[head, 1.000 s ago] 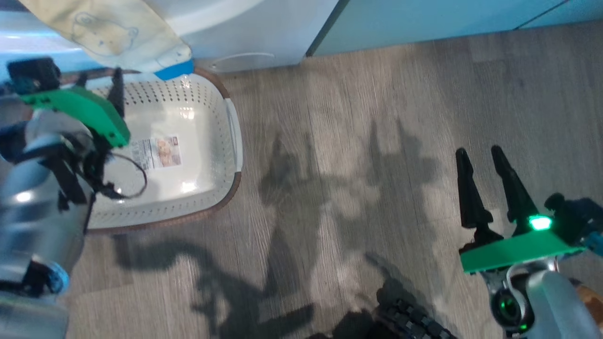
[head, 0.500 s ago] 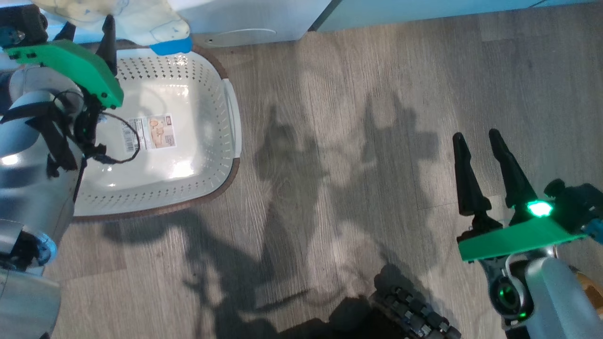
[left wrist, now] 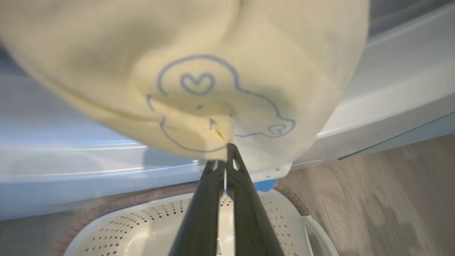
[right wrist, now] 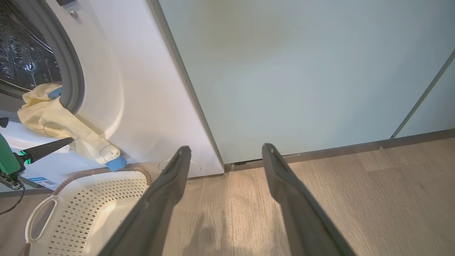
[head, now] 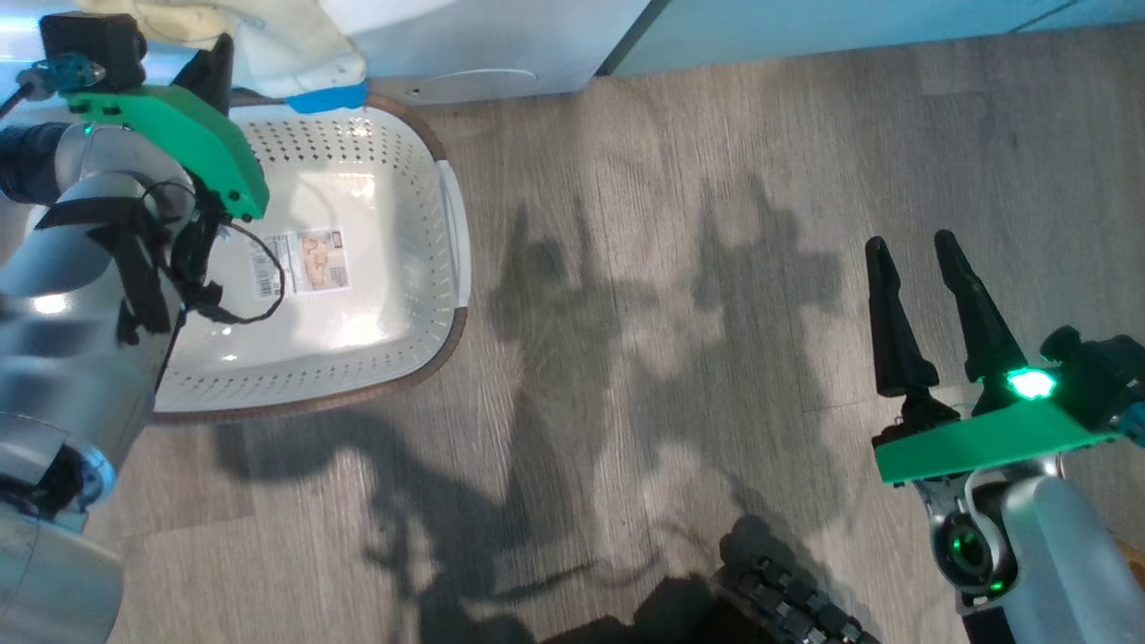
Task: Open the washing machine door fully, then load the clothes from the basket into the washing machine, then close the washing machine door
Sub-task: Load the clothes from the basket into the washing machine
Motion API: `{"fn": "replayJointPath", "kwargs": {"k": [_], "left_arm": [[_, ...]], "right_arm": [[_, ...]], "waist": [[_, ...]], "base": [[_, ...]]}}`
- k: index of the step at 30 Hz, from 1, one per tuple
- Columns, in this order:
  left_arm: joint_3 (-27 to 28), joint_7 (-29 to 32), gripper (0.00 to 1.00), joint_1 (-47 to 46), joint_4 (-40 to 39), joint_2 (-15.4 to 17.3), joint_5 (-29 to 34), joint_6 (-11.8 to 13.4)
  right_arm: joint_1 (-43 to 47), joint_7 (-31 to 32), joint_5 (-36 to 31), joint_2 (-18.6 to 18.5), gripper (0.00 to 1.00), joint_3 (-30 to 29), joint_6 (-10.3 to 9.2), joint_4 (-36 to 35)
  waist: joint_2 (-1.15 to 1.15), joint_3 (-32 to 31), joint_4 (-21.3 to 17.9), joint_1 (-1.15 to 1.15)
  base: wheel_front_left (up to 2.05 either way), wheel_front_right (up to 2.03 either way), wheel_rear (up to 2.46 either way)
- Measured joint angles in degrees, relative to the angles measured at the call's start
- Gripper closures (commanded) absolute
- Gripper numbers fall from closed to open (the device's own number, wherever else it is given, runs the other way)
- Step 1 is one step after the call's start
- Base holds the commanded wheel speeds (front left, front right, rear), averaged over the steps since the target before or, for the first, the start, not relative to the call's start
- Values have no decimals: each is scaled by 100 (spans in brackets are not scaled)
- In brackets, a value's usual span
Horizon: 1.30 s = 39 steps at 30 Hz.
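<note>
left wrist view: loading step.
left gripper point(left wrist: 225, 160) pinches hanging clothes point(left wrist: 199, 71); next push them into washing machine point(right wrist: 117, 89); right gripper point(right wrist: 225, 146) spread.

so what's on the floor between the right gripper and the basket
Only bare wood floor crossed by shadows, as the head view shows; the right gripper hangs open, well apart from the basket.
</note>
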Motion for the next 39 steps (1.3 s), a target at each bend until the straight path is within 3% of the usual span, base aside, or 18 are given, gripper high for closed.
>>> {"fn": "replayJointPath", "kwargs": {"k": [7, 17, 26, 32, 39], "left_arm": [[-12, -67, 100, 1, -180, 44, -74, 0], [777, -76, 100, 66, -940, 158, 420, 0], [1069, -96, 100, -371, -708, -105, 615, 51], [1202, -98, 100, -802, -325, -112, 735, 57], [1239, -99, 100, -1642, 74, -58, 1095, 474]], "right_arm": [[5, 0, -1, 0, 0, -56, 0, 7], [209, 0, -1, 0, 0, -140, 0, 71], [225, 0, -1, -1, 0, -18, 0, 107], [225, 0, -1, -1, 0, 9, 0, 102], [204, 0, 76, 0, 0, 148, -1, 94]], "waist": [[0, -165, 109, 0], [0, -557, 299, 0], [0, -714, 301, 0], [0, -672, 165, 0], [0, -443, 60, 0]], "base": [[0, 0, 0], [0, 0, 0], [0, 0, 0], [0, 0, 0], [0, 0, 0]]}}
